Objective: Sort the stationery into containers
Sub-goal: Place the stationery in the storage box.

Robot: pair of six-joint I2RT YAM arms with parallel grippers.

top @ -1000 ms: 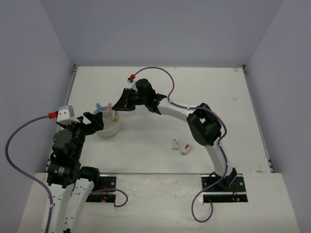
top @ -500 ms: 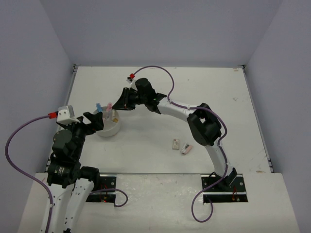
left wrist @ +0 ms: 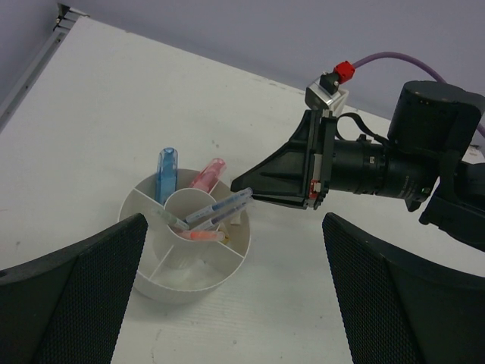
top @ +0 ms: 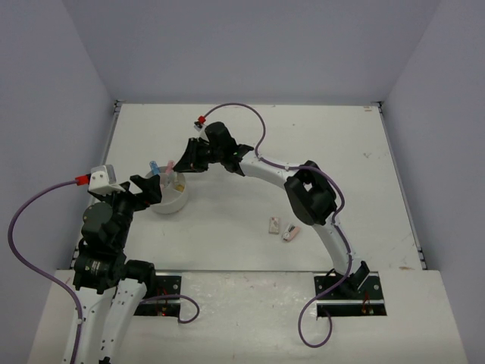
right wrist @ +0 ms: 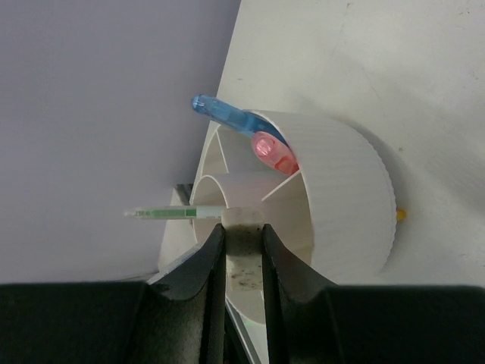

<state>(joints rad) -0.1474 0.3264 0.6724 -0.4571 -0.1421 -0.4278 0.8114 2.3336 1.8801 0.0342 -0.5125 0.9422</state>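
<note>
I pinch a pale eraser block (right wrist: pixel 241 218) in my right hand (right wrist: pixel 241 227), right at the rim of the round white holder (top: pixel 168 203). The holder stands on the bench (top: pixel 318 144). A blue marker (left wrist: pixel 166 168) and a pink marker (left wrist: pixel 209 173) lean in the same compartment. My left hand (left wrist: pixel 235 227) hangs near the holder, fingers spread wide.

On the left half of the white table (top: pixel 333 152) stands a round white holder (top: pixel 173 206), a blue marker (top: pixel 154 165) and a pink marker (top: pixel 170 164) poking up from its far side. The left gripper (top: pixel 149 189) hangs at the holder's near-left edge, and the right gripper (top: pixel 185 165) points at its far-right rim, its arm stretched across from the near right. Well apart to the right lie two small things just beside each other — a pale block (top: pixel 273 224) and a pinkish block (top: pixel 289 232).
</note>
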